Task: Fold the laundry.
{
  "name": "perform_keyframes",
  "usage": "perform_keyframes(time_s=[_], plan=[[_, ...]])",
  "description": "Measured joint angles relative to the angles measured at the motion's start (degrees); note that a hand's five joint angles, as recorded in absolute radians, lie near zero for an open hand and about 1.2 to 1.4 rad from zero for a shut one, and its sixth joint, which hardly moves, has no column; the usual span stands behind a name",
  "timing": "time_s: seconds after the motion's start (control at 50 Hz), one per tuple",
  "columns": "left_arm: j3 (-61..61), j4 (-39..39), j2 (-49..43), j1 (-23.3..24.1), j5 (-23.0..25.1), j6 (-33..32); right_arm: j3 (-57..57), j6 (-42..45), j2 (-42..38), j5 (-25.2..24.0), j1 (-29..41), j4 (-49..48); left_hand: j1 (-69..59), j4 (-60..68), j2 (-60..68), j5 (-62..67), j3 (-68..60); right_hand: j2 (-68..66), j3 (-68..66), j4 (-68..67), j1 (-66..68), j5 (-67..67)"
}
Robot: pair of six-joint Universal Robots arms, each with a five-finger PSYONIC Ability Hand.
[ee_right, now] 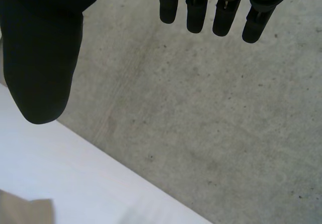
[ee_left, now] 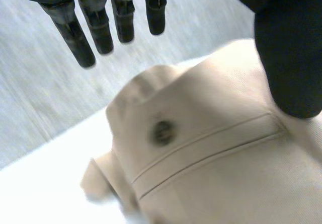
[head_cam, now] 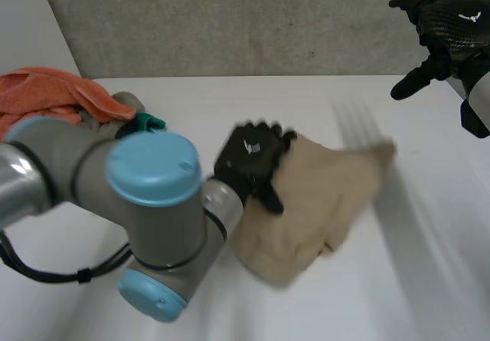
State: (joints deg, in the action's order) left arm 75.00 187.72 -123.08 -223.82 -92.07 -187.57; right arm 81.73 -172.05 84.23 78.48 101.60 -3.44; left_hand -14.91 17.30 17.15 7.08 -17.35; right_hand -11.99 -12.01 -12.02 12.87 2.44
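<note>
The left arm lies nearest, its elbow bent across the near side of the white table and hiding the wrist behind it; just past it a beige garment lies crumpled at the table's middle. The left hand hovers over the garment's left edge. In its wrist view the fingers are straight and spread, pointing past the cloth's rim with nothing in their grasp; the thumb stands over the cloth beside a stitched seam, and whether it touches cannot be told. A dark button sits under the palm, near a folded corner. The garment's far right corner is hard to make out. Farther left, an orange cloth is heaped at the table's edge, partly cut off, with a small teal thing beside it that the arm half hides. Farthest, the right hand hangs high before the grey wall, well apart from the garment, fingers relaxed and empty.
</note>
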Motion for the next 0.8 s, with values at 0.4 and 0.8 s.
perform_keyframes(time_s=[0.4,0.8], plan=[[0.93,-3.32,8.55,-9.43,2.48,-0.77,1.98,15.49,-3.38,0.59,0.68,15.47,1.90,-4.39,-4.25,-4.27,3.73,0.00,0.00,0.00,0.00,0.00],[-14.55,-0.16,-16.73,-11.36,19.07,-12.00,22.89,-6.76,-10.67,0.90,4.55,-2.23,-15.52,10.79,11.99,11.02,-11.72,0.00,0.00,0.00,0.00,0.00]])
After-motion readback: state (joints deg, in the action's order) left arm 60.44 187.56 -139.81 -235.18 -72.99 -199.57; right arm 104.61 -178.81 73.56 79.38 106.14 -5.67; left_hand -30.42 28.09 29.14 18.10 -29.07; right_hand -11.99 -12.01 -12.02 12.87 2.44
